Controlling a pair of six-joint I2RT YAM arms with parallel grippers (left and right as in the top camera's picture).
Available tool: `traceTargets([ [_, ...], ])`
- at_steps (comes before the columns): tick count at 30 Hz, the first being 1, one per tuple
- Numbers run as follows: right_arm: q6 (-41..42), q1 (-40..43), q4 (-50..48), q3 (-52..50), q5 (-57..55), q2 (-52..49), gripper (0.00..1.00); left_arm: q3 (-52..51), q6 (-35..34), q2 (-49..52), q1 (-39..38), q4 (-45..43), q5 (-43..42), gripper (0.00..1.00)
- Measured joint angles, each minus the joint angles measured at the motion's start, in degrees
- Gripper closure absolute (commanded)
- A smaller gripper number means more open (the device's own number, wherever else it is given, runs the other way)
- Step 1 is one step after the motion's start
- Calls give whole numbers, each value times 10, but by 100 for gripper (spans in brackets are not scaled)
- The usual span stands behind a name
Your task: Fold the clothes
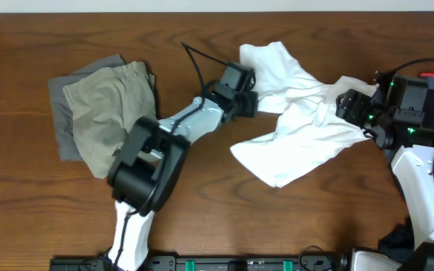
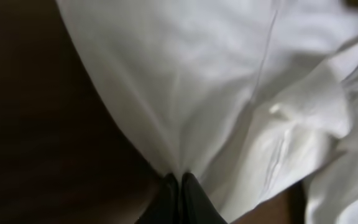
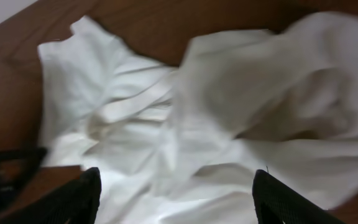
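Closest to us, in the left wrist view, the left gripper (image 2: 179,185) has its two dark fingers pressed together on a pinch of the white T-shirt (image 2: 229,93). The cloth gathers into creases that run straight down into the closed tips and fans out ahead of them and to their right. To the left of the fingers we see only dark table (image 2: 36,124). In the right wrist view the right gripper (image 3: 179,196) stands wide, one finger at each lower corner of the picture. The rumpled shirt lies between the fingers and spreads out ahead of them, and we cannot tell whether either finger touches it. From overhead, the shirt lies crumpled between the two grippers, each at one edge of it. Off to the left of the left gripper, right beside its arm, the khaki shorts (image 1: 111,113) lie on top of a grey piece (image 1: 61,113).
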State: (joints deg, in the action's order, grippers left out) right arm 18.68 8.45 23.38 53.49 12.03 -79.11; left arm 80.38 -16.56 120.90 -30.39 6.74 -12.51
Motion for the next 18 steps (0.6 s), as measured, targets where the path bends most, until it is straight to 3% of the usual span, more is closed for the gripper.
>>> traceTargets([
  [4,0,0,0,0,0,0,23,0,36,-111,22,43,66,94],
  [9,1,0,-1,0,8,0,22,7,82,-243,32,36,104,94],
  [18,-72,-30,-5,0,143,0,16,11,122,-331,13,-12,116,94],
])
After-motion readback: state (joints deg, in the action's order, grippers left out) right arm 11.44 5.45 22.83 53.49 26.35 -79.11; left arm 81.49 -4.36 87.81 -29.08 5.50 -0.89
